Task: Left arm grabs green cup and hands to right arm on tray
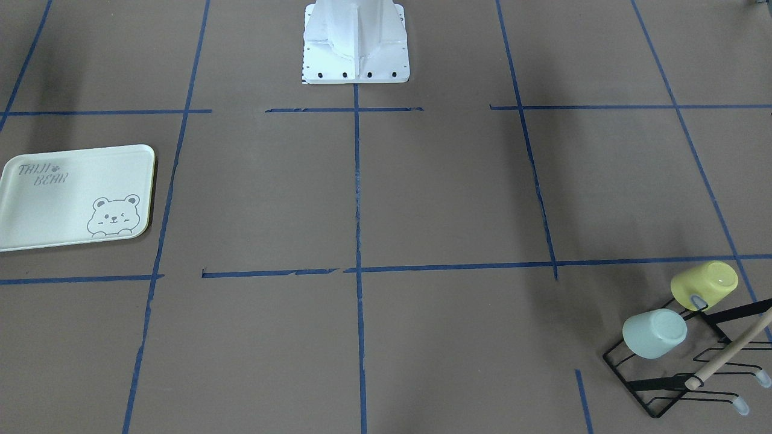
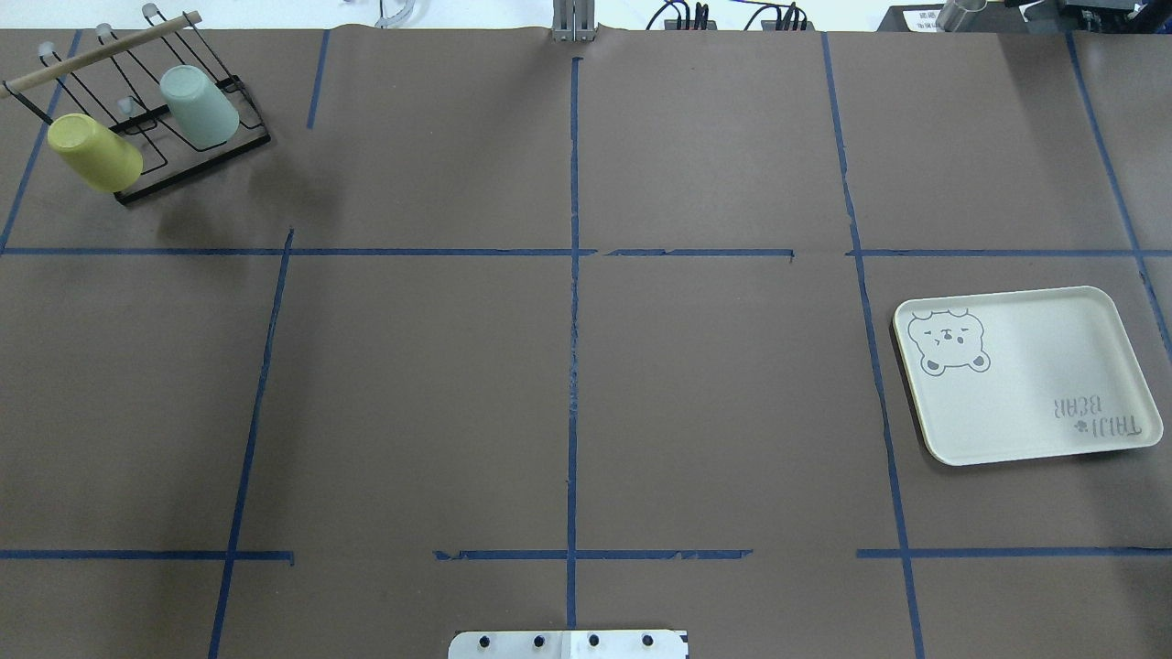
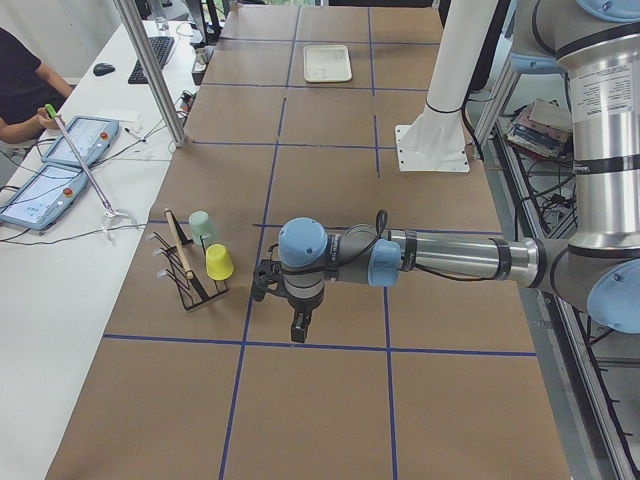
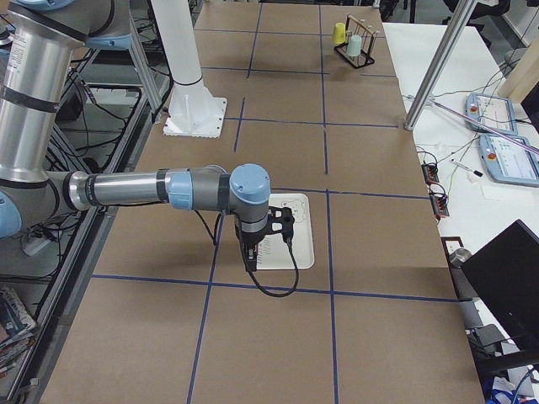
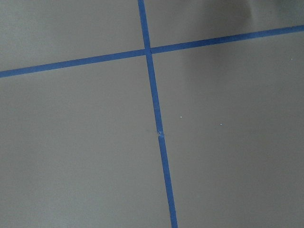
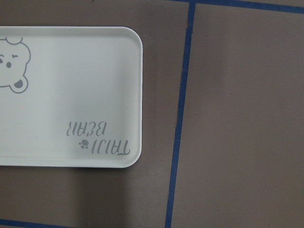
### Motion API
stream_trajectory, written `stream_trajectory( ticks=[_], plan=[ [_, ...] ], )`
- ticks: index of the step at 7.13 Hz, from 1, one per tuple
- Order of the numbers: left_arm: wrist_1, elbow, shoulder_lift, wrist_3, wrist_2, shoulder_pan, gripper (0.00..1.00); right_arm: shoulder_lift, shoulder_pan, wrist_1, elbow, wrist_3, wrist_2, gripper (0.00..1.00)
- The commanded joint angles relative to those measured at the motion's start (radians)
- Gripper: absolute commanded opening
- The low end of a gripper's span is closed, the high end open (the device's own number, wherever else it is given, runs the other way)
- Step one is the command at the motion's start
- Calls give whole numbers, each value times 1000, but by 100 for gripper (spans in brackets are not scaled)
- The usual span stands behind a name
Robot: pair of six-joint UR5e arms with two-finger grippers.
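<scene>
Left gripper [image 3: 296,328], its opening impossible to tell, is held near the rack [image 1: 657,381], on which the green cup [image 1: 654,333] is hung upturned; a sideways grasp clear of the yellow cup [image 1: 704,284] is advised.

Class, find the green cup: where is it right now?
In the overhead view the green cup sits at the table's far left corner, on the black wire rack, beside the yellow cup.

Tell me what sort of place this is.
Probably a robotics lab: a paper-covered table marked with a blue tape grid, the left arm and right arm reaching over it, and teach pendants on a side desk.
</scene>
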Motion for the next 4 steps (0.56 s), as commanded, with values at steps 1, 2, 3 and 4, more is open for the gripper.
stream_trajectory(
  ticks=[1,2,3,4],
  plan=[
    [-10,-20,12,17,0,-2,100,0,-2,2,-4,3,3,100],
    [-2,-8,4,19,0,8,100,0,0,2,-4,-1,5,100],
    [-2,-8,12,19,0,8,100,0,-2,0,-9,3,5,100],
    [-2,-6,13,19,0,6,100,0,-14,5,-11,0,5,100]
  ],
)
